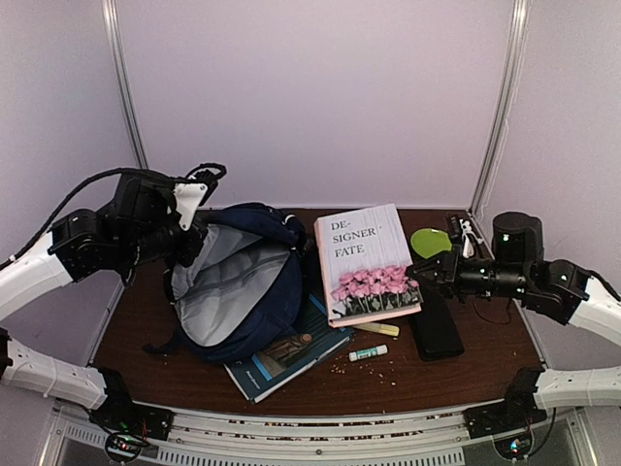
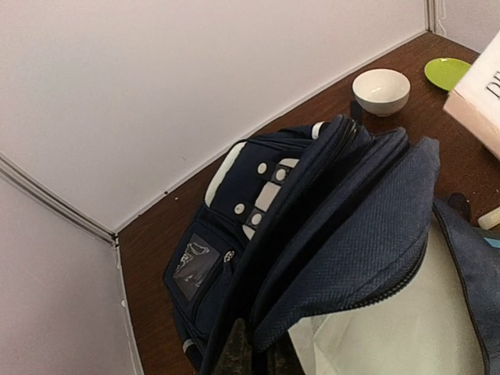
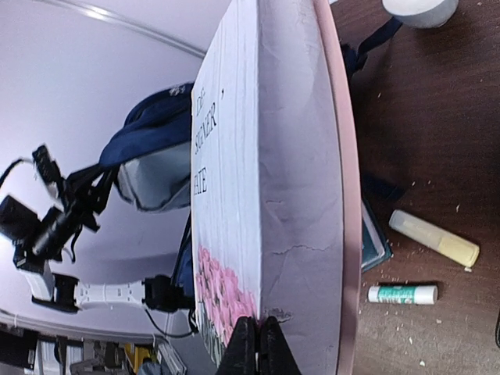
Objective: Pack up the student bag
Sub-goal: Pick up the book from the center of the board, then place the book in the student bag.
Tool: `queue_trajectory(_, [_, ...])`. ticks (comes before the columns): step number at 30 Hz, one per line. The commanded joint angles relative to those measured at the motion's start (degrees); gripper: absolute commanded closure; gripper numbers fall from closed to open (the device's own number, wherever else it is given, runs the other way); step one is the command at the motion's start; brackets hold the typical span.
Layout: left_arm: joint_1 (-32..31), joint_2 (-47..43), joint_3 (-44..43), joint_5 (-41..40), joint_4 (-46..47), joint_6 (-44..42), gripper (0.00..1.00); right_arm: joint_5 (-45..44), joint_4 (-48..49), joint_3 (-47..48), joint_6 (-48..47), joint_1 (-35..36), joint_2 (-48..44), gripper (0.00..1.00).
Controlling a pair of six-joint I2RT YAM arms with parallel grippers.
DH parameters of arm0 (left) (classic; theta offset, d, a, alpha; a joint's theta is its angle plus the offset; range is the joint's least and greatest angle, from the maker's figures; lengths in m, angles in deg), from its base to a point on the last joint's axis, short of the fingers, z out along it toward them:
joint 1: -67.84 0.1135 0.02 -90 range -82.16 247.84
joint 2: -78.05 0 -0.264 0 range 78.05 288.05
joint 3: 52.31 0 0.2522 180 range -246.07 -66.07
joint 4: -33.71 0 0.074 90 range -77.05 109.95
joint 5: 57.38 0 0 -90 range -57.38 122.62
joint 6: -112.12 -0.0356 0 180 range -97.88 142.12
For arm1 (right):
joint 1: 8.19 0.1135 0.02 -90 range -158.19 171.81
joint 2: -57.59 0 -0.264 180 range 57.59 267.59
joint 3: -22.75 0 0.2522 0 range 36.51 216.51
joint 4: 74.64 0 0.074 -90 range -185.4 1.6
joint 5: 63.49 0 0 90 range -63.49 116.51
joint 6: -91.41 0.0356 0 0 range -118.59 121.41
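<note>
The navy student bag lies open at the left centre, grey lining showing. My left gripper is shut on the bag's upper rim and holds the opening up; in the left wrist view the fingertips pinch the navy fabric. A thick white book with pink roses is tilted beside the bag's mouth. My right gripper is shut on its right edge; in the right wrist view the gripper clamps the book at the cover's edge.
A teal book lies partly under the bag and the white book. A flat black case, a glue stick and a yellowish tube lie near it. A green plate and a white bowl stand at the back right.
</note>
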Motion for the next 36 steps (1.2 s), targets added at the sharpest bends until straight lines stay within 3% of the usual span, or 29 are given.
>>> queue_trajectory(1, [0.4, 2.7, -1.1, 3.5, 11.3, 2.1, 1.0, 2.7, -8.4, 3.6, -3.2, 5.5, -3.9, 1.0])
queue_trajectory(7, [0.2, 6.2, -1.3, 7.1, 16.2, 2.1, 1.0, 0.4, -6.6, 3.4, 2.2, 13.4, -6.2, 1.0])
queue_trajectory(13, [-1.0, 9.6, -1.7, 7.7, 18.8, 1.5, 1.0, -0.5, -0.8, 1.5, 6.1, 18.5, -2.2, 1.0])
queue_trajectory(18, [-3.0, 10.1, -1.9, 7.5, 20.2, 0.9, 1.0, -0.8, 8.5, 1.4, 8.3, 19.2, 5.4, 1.0])
queue_trajectory(36, [-8.1, 0.0, 1.9, 12.9, 20.5, 2.3, 1.0, -0.1, 12.9, 21.6, 7.3, 17.6, 34.7, 1.0])
